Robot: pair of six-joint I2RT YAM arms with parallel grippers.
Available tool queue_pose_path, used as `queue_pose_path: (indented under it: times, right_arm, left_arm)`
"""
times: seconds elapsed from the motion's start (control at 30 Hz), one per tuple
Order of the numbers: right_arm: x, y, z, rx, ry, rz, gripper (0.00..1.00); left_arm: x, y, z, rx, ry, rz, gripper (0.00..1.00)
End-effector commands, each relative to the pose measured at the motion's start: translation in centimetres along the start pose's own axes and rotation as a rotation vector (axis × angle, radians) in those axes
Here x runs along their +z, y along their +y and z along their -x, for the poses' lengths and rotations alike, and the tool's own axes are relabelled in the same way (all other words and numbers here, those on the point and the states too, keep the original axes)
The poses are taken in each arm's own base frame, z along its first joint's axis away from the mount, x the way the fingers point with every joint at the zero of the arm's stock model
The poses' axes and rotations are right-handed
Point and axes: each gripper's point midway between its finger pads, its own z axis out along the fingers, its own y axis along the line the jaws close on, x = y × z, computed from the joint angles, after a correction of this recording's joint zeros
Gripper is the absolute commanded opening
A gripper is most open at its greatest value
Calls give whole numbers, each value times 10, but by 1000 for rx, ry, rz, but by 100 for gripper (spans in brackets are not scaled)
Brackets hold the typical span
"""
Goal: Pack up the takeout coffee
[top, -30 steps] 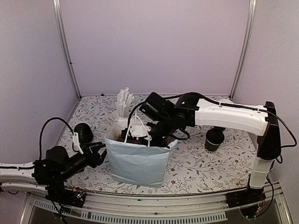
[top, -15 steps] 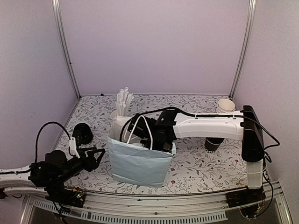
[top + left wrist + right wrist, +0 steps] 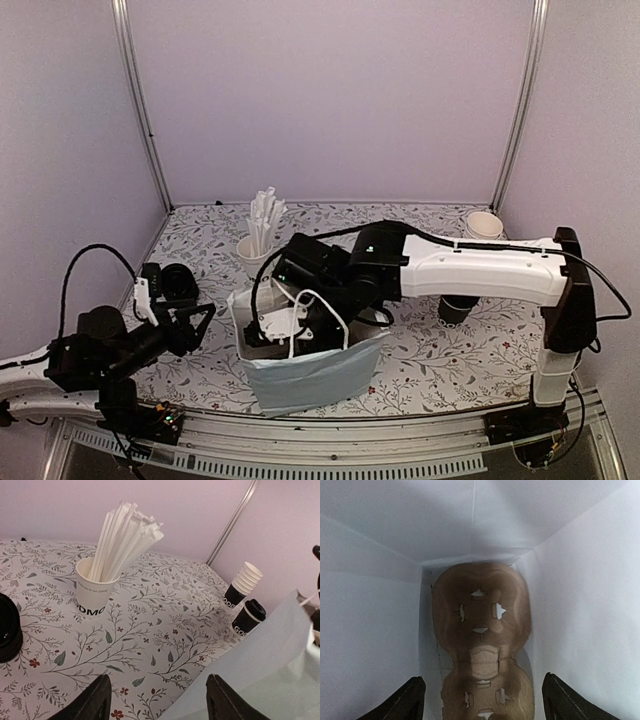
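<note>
Right jaws gaped empty inside the bag (image 3: pixel 315 378) over the carrier (image 3: pixel 480 630); left jaws gaped empty beside the bag.

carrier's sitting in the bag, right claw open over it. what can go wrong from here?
1. The bag leans over with the right claw deep inside above the carrier; lifting out may drag or tip it.
2. A white handle loops right by that arm and may snag.
3. The left claw is open beside the bag, not bracing it.
</note>
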Motion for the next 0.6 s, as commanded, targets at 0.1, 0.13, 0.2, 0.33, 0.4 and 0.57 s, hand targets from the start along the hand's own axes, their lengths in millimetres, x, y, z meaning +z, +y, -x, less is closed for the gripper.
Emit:
queue_pose_path:
  times: [0.1, 0.13, 0.2, 0.33, 0.4, 0.57]
  right_arm:
    - [-81, -3, 30, -144, -140, -124, 85]
    - [-83, -3, 29, -156, -141, -126, 85]
    - [-86, -2, 27, -169, -140, -133, 86]
    - [-98, -1, 27, -190, -157, -149, 86]
    - [-110, -3, 31, -210, -179, -174, 86]
    - [-149, -2, 36, -260, -240, -231, 86]
  left_arm:
    - [-14, -55, 79, 132, -97, -129, 68]
    - [-14, -64, 86, 153, -94, -149, 68]
    - [-12, -83, 95, 194, -76, -186, 69]
    - [-1, -122, 99, 279, 8, -279, 69]
    - [6, -139, 93, 327, 70, -317, 69]
    - [34, -170, 79, 416, 216, -339, 69]
